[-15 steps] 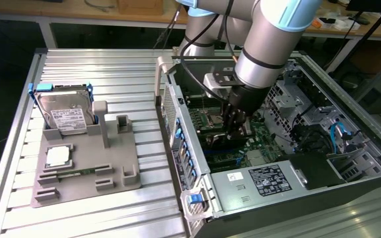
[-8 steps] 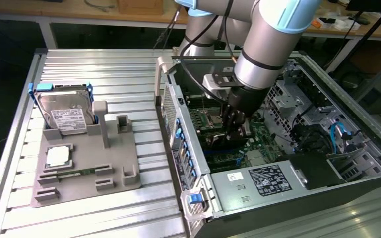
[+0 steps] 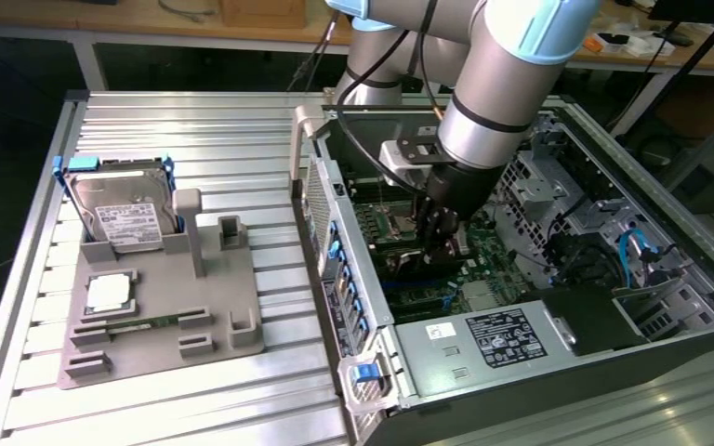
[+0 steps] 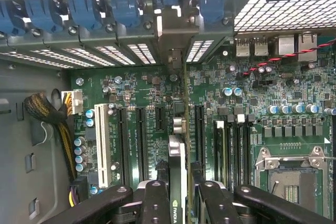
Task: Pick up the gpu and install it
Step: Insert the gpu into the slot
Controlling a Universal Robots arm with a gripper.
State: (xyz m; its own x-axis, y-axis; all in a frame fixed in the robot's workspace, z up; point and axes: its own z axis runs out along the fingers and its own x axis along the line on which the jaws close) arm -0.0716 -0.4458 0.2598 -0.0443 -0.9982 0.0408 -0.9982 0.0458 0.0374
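With the gripper (image 4: 178, 190) clamped on the gpu (image 4: 177, 150), held edge-on over the motherboard (image 4: 131, 93) slots inside the case (image 3: 580, 325) at the exterior frame's centre, pickup is done, but full seating cannot be confirmed.
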